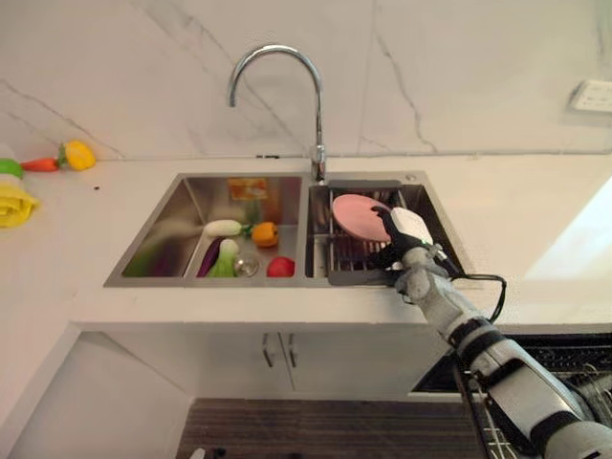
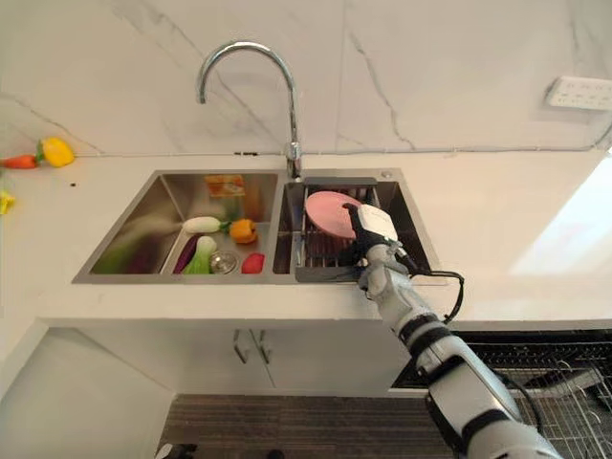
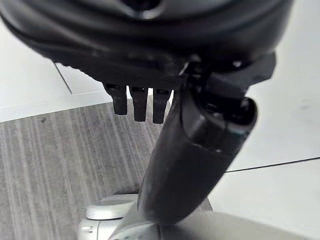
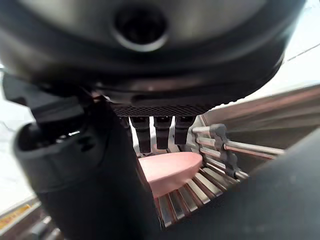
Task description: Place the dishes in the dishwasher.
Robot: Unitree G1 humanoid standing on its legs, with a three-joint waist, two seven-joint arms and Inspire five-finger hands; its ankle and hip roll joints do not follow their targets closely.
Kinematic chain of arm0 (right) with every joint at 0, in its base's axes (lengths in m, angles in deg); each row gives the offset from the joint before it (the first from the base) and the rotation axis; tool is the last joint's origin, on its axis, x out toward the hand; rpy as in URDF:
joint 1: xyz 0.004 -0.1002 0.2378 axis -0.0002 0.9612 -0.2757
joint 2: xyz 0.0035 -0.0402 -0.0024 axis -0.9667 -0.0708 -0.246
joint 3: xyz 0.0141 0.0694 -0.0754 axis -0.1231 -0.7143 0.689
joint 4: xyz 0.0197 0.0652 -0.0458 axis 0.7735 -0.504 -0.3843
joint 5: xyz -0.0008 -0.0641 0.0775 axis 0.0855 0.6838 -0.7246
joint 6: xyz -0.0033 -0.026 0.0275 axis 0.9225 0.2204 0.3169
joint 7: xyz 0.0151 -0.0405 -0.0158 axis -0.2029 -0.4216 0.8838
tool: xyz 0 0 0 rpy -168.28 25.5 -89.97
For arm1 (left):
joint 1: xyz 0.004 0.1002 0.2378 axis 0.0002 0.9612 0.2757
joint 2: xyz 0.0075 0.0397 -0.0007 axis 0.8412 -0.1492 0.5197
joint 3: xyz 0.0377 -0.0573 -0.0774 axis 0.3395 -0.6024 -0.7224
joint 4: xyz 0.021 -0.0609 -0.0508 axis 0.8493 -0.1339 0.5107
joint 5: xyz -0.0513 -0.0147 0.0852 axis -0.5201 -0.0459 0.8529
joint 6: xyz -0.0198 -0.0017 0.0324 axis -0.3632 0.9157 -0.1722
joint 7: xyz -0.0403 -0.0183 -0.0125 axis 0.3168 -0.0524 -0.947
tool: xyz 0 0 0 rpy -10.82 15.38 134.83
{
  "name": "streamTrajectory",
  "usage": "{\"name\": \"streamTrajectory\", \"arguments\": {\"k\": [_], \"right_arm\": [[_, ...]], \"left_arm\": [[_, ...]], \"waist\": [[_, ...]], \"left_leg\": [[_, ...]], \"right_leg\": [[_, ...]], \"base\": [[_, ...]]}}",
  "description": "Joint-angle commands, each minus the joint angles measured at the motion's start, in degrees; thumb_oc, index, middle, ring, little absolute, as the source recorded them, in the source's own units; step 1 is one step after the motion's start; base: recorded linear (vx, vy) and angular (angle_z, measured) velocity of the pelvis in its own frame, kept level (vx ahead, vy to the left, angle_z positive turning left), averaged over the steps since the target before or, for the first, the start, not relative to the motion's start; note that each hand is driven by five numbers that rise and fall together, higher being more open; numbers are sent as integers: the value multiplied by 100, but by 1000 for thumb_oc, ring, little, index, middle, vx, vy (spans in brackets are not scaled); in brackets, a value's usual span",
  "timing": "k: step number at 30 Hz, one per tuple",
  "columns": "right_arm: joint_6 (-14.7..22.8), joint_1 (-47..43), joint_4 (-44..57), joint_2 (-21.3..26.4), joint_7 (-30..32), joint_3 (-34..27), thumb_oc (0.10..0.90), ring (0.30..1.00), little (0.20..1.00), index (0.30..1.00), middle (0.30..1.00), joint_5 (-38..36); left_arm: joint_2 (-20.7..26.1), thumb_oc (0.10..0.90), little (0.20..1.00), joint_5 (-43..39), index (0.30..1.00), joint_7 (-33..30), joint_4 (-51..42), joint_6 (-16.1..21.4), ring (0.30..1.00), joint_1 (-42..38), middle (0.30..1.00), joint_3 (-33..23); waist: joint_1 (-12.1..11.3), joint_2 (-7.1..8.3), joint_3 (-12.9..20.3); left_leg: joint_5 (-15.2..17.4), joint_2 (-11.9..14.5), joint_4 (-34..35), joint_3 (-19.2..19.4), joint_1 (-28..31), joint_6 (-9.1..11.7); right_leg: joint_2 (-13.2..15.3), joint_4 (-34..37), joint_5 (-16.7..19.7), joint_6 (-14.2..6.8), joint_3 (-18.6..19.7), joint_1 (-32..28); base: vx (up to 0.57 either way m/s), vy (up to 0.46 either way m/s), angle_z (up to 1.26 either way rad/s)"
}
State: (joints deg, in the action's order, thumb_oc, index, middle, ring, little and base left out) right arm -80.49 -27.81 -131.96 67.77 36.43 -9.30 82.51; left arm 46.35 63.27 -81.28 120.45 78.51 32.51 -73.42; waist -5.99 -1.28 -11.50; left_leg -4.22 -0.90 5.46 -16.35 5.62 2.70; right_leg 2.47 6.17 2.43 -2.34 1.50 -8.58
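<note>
The right hand (image 1: pixel 402 239) reaches into the dark wire dish rack (image 1: pixel 352 263) in the sink's right basin, fingers straight just above the round pink plate (image 4: pixel 167 171), not yet gripping. Next it must close on the plate's rim. The left hand (image 3: pixel 200 145) hangs relaxed above the floor.

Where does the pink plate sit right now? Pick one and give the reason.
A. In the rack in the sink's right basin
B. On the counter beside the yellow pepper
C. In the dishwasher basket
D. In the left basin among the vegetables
A: the pink plate leans in the dark rack in the sink's right basin, with the right hand at it.
</note>
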Motion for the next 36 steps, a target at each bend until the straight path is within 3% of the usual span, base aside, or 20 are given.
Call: {"name": "streamTrajectory", "arguments": {"k": [1,5,11,12,25,32,33,36], "right_arm": [[143,-1293,160,263,540,87,800,900,900,900,900,190],[215,-1520,-234,466,695,79,800,900,900,900,900,23],[143,-2119,-835,813,900,315,800,900,900,900,900,268],[86,-2382,-1092,1112,1226,502,400,300,300,300,300,631],[-13,-2775,-1217,1871,1894,748,400,300,300,300,300,1324],[46,-2716,-218,2293,2162,442,400,300,300,300,300,1311],[154,-2522,442,2514,2257,172,400,300,300,300,300,1169],[258,-2325,1040,2647,2291,-100,400,300,300,300,300,1122]], "left_arm": [[-177,800,900,-76,900,-68,362,126,900,-382,900,608],[-88,800,900,-205,900,0,510,151,900,-165,900,478],[113,800,900,-153,900,-102,215,288,900,-109,900,649],[155,800,900,-173,900,-168,93,358,900,-168,900,769],[114,800,900,-1,900,-390,283,383,900,-247,900,864],[145,800,900,46,900,-412,237,372,900,-326,900,802],[139,800,900,69,900,-417,216,362,900,-363,900,717],[127,800,900,119,900,-413,210,333,900,-362,900,655]], "waist": [[-111,153,63],[-270,141,-1],[-449,-5,-103],[-514,-75,-143],[-611,-107,-24],[-516,-63,-22],[-455,-30,0],[-388,-26,15]], "left_leg": [[179,-214,-46,-102,45,43],[175,-245,-46,-207,-57,63],[25,-328,-46,-404,-427,90],[-61,-391,-46,-477,-621,100],[-35,-464,-46,-528,-628,103],[-32,-417,-46,-433,-559,118],[3,-403,-46,-387,-526,102],[18,-378,-46,-352,-489,90]], "right_leg": [[309,-211,-180,-354,82,-41],[324,-188,-213,-350,-55,-19],[354,-185,-136,-383,-290,243],[342,-168,-115,-400,-376,373],[407,-117,-201,-441,-485,266],[397,-117,-194,-429,-427,235],[413,-117,-200,-433,-418,205],[408,-117,-223,-430,-402,165]], "base": [[-28,11,15],[-20,-2,4],[-67,21,18],[-61,26,21],[26,10,23],[-6,-8,-14],[-8,-18,-8],[0,0,0]]}}
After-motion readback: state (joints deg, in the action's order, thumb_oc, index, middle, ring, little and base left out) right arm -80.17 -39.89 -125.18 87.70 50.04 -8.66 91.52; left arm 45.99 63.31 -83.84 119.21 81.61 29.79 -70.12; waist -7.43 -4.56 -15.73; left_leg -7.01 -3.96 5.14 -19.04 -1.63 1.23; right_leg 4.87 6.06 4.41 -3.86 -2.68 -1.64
